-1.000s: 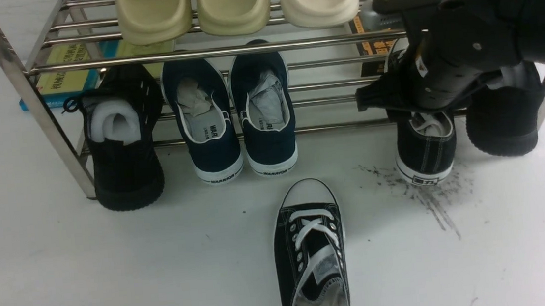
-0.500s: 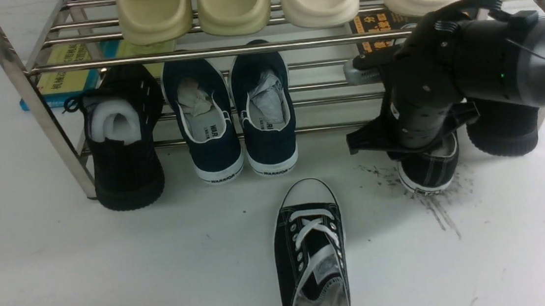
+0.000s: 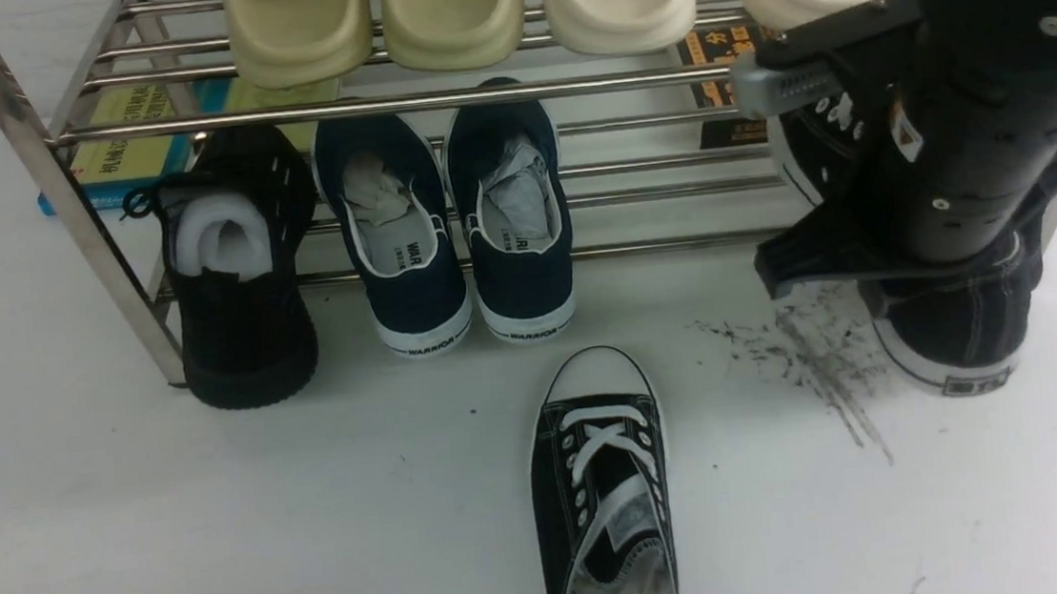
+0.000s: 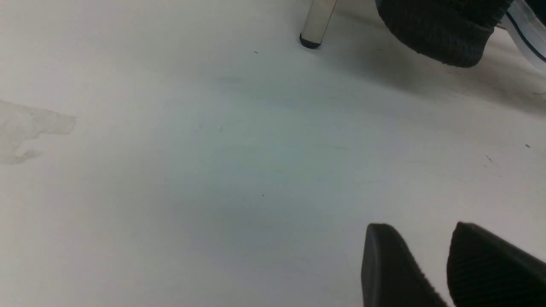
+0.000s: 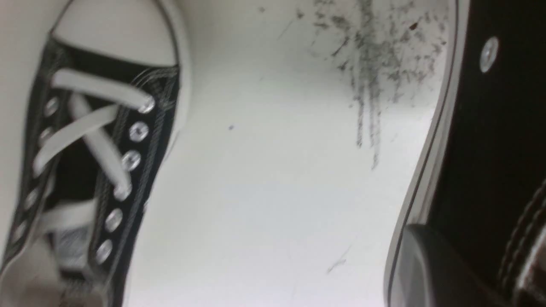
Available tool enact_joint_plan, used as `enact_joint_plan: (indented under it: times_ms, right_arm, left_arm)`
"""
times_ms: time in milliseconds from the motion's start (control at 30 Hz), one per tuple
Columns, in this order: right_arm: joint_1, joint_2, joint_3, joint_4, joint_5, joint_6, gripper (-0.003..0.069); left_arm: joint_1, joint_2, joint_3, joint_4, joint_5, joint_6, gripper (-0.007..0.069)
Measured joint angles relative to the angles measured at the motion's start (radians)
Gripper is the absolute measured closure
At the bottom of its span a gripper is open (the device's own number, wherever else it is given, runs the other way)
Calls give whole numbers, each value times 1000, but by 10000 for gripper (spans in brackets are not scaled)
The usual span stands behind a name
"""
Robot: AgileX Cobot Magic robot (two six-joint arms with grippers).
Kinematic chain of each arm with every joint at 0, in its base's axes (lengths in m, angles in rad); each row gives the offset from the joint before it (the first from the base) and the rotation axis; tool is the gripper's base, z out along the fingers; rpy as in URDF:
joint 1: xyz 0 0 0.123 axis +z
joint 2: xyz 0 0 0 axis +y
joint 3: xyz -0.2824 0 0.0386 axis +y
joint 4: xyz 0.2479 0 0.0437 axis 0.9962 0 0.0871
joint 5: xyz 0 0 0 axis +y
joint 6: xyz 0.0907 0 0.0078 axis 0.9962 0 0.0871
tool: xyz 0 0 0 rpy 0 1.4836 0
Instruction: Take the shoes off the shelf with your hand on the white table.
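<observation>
The right end effector (image 3: 951, 265) is clamped on the heel of a black canvas sneaker (image 3: 962, 331), tipped toe-up at the right end of the shoe rack (image 3: 378, 105) beside the scuff marks (image 3: 811, 358), while its mate (image 3: 602, 482) lies flat on the white desk (image 3: 222, 515) and the left end effector (image 4: 422, 238) holds nothing, fingers slightly apart.

Black canvas sneaker (image 3: 602, 482) with white laces, toe cap and stitching, matching second sneaker (image 3: 958, 336) (white sole edge, thin black stripe), navy pair (image 3: 517, 279) white-soled, all-black knit shoe (image 3: 239, 322), cream slides (image 3: 455, 7), chrome shelf (image 3: 473, 96), white table (image 3: 222, 515) grey-scuffed
</observation>
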Motion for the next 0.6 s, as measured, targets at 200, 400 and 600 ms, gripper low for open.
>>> enact_joint_plan:
  times_ms: [200,400,600]
  right_arm:
    - [152,-79,56,18,11,77,643]
    - [294,-131,160,4,8,195,643]
    - [325,-135,219,-94,-7,287,643]
  left_arm:
    - [0,0,0,0,0,0,383]
    - [0,0,0,0,0,0,383]
    - [0,0,0,0,0,0,383]
